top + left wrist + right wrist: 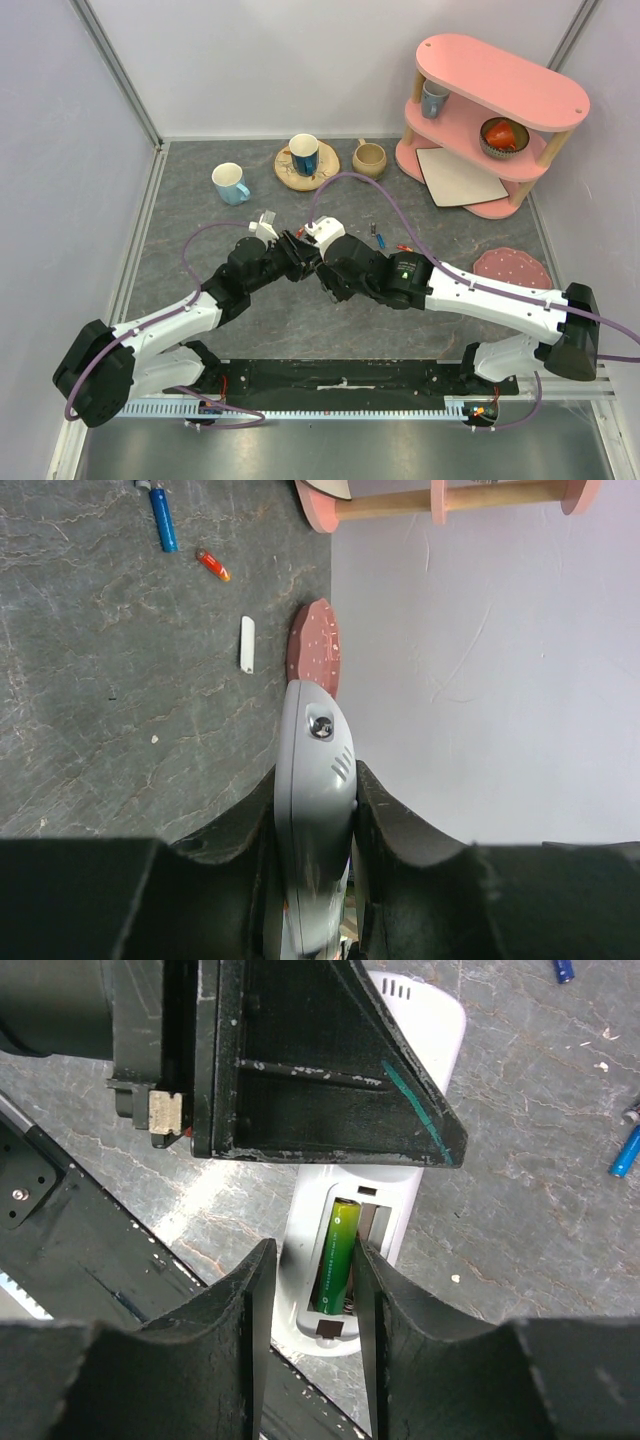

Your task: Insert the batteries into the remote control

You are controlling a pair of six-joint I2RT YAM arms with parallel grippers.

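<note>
At the right gripper (315, 1245): jaws parted, gripping nothing. 1 green battery (338, 1255) lies between its 2 fingers, seated lengthwise in the open slot on the back of the remote control (432, 1030). 1 finger sits close at the battery's side, and there is a clear gap at the other.

At the left gripper (315, 770): clenched on the remote control, 1 finger on each face. The remote's rounded end, with 1 screw and some short vents, pokes out past the fingertips. In the right wrist view, 1 black finger of this gripper crosses the remote between the slot and the vented end.

Loose on the table (180, 220), out past the remote's vented end (left wrist view):
- 1 round pink mat (315, 650), nearest the remote's tip
- 1 small white strip (247, 644), just beside the mat
- 1 red battery (213, 565), farther out
- 1 blue battery (163, 520), near the red one but apart from it
- a dark tip at the frame edge by the blue battery; cannot tell what it is

Farther from the remote, toward the back wall (top view):
- 1 light blue mug (230, 183)
- 1 blue mug (304, 154), standing on 1 wooden coaster (290, 175)
- 1 tan cup (368, 158)

Back and to the right of the remote: 1 pink shelf (520, 85) holding 1 cup (434, 97), 1 bowl (503, 137) and 1 white board (458, 177).
</note>
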